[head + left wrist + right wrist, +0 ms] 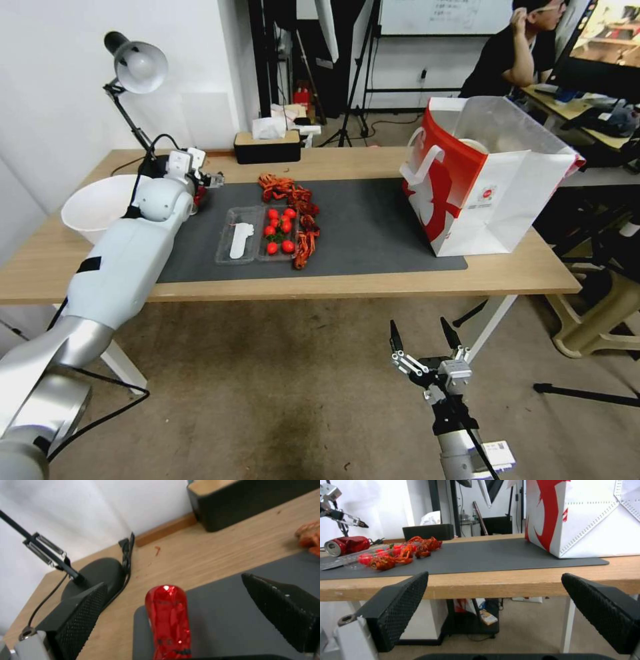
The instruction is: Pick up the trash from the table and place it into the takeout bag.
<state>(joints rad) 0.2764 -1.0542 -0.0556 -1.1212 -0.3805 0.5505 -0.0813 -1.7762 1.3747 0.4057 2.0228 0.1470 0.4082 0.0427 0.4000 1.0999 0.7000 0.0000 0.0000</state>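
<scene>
Two arms in frame, one at work. Left hand (212, 179) reaches over the far left corner of the dark grey mat (373, 220), fingers spread wide; in the left wrist view the crushed red can (169, 620) lies on its side on the mat corner between the two black pads (80, 615), neither pad touching it. From the right wrist view the same can (346, 545) rests on the tabletop (506, 582) with the left hand (355, 522) above it, apart. Right hand (427, 340) hangs low in front of the tabletop (520, 270), below its near edge, fingers open and holding nothing. Takeout bag (487, 180) stands upright on the right end of the mat, red and white sides, white handles, clear lining showing at the mouth, something pale inside. Middle of the mat: clear plastic tray (250, 235) holding small red tomatoes (280, 230), with red-orange crayfish shells (293, 200) strung along its far and right sides. White bowl (100, 207) sits on the left end of the tabletop, beside the left arm. Desk lamp (137, 67) stands at the far left corner, its black base (96, 575) near the can. Black tissue box (267, 145) at the far edge.
</scene>
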